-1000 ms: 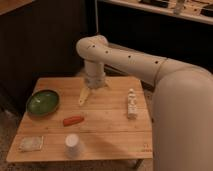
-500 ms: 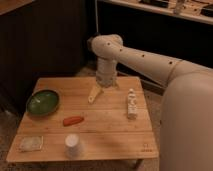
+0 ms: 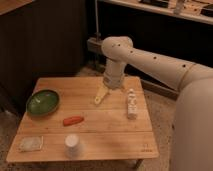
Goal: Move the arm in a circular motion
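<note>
The cream-white arm point(image 3: 150, 60) of thick smooth tubes with small dark holes reaches from the right across the wooden table point(image 3: 112, 122). It bends down at a rounded joint near the table's far edge. Its gripper point(image 3: 100, 96), a yellowish flat tip, hangs well above the table's middle, to the right of the green bowl point(image 3: 43, 102) and left of the white bottle point(image 3: 131, 103). It holds nothing that I can see.
A red-orange carrot-like item point(image 3: 74, 120) lies near the table's middle front. A white cup point(image 3: 72, 145) stands at the front edge. A pale packet point(image 3: 31, 143) lies at the front left corner. Dark cabinets stand behind the table.
The arm's upper joint and the gripper have swung to the right over the table, from near the middle toward the white bottle. The objects on the table have not moved.
</note>
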Motion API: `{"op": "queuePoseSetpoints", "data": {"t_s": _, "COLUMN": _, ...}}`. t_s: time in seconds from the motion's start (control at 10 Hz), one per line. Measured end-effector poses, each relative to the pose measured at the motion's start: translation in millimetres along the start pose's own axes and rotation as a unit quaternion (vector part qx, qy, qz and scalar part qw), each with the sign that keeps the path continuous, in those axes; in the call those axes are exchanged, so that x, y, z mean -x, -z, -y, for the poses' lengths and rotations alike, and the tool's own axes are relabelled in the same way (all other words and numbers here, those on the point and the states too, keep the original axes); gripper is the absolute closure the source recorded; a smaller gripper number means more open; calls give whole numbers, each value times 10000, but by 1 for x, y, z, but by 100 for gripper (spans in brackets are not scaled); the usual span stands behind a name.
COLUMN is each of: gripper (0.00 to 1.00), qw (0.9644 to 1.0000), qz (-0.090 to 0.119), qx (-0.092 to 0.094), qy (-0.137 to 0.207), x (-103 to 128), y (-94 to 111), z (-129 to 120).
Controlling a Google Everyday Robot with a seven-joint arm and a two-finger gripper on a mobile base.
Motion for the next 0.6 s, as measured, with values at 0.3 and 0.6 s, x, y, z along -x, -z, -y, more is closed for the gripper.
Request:
{"op": "queuePoseSetpoints", "data": {"t_s": 0.3, "gripper": 0, "qw": 10000, "qz": -34, "qx": -41, "qy": 30, "x": 17, "y": -1, "z": -6}}
{"op": "queuePoseSetpoints", "data": {"t_s": 0.6, "gripper": 0, "qw": 9996, "qz": -42, "qx": 11, "qy": 292, "x": 21, "y": -7, "z": 12}}
